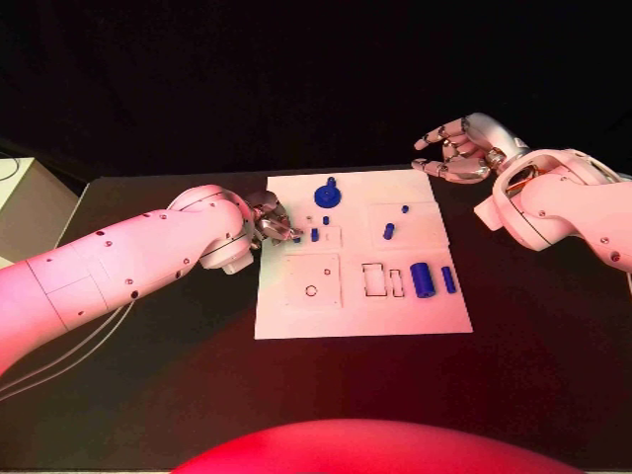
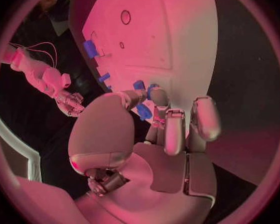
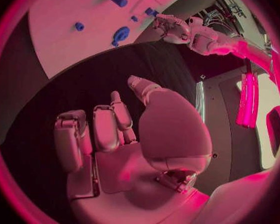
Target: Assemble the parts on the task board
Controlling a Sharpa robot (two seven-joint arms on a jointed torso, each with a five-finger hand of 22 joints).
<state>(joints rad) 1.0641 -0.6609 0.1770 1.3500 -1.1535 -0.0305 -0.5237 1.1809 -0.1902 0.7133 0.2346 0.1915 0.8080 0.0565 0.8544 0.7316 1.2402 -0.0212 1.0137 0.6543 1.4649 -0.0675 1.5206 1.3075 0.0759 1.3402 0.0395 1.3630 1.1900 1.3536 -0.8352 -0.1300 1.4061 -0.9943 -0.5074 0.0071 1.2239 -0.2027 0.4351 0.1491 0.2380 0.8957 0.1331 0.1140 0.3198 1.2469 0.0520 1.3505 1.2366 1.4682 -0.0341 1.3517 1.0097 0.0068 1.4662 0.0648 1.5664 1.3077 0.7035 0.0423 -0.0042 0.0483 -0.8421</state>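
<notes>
My left hand (image 1: pixel 271 221) is pinching a small blue part (image 2: pixel 142 111) at the task board (image 1: pixel 356 314) edge. Right hand (image 1: pixel 458 148) hovers loosely spread, empty, well off the board. Grip looks shallow, so I'd worry it twists out or jams tilted.

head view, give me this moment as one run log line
left hand: at white task board's left edge, on small blue part | right hand: empty, off board's far corner
</notes>
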